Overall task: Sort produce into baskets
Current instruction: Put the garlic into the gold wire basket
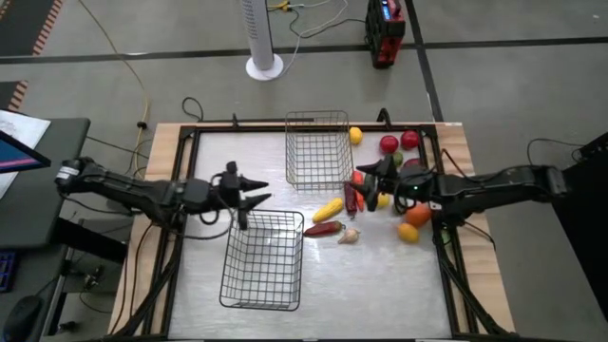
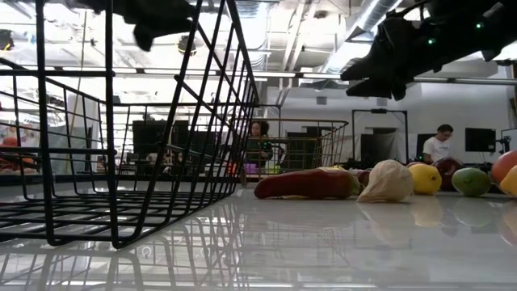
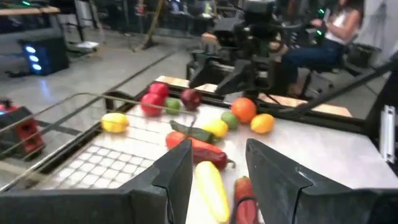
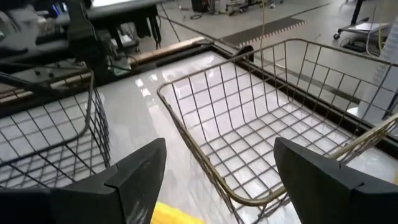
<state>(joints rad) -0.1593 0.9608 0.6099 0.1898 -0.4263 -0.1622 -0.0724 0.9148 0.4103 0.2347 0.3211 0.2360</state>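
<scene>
The produce (image 1: 380,195) all lies on the table's right side, none yet in either basket (image 1: 318,149), so sorting is barely begun; the right gripper (image 1: 366,176) hovers spread above it, the left gripper (image 1: 255,191) moves part open over the dark basket's edge.

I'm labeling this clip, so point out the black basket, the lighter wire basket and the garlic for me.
black basket (image 1: 263,258): high view, on its mesh floor.
lighter wire basket (image 1: 317,152): high view, on its mesh floor.
garlic (image 2: 387,181): low view, on the middle of the whitish bulb.
</scene>
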